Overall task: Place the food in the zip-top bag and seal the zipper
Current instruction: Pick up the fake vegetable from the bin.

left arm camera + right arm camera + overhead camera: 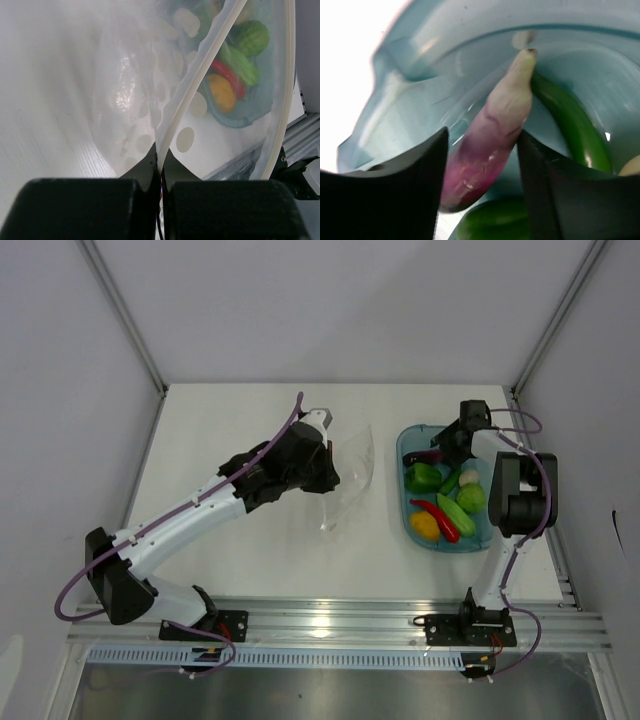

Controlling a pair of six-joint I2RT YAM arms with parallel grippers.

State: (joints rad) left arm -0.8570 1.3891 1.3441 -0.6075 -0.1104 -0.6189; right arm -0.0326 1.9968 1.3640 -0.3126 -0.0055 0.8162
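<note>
Food: toy vegetables and fruits, all lying in the teal tray (405, 445) on the right of the table; none is in the bag.
Purple-and-white piece (492, 135): at the far end of the tray, lying against its wall, between the right gripper's fingers.
Green pepper (422, 476): just near of the purple piece.
Red chili (436, 516): in the near half of the tray, between the yellow-orange fruit (424, 528) and a green cucumber (456, 514).
White piece (469, 477): by the tray's right wall, just beyond a round green piece (471, 497).
Zip-top bag (352, 480): clear and crinkly, in the middle of the table, just left of the tray and apart from it; its far left part is raised by the left gripper.
Zipper (200, 80): unsealed; its two strips stand apart and the mouth gapes toward the tray.
Left gripper (160, 169): jaws pressed together, pinching one zipper strip.
Right gripper (482, 167): down in the far end of the tray, jaws spread, one finger on each side of the purple-and-white piece; whether they press it firmly cannot be told.
Table (250, 560): white, bearing bag and tray.
</note>
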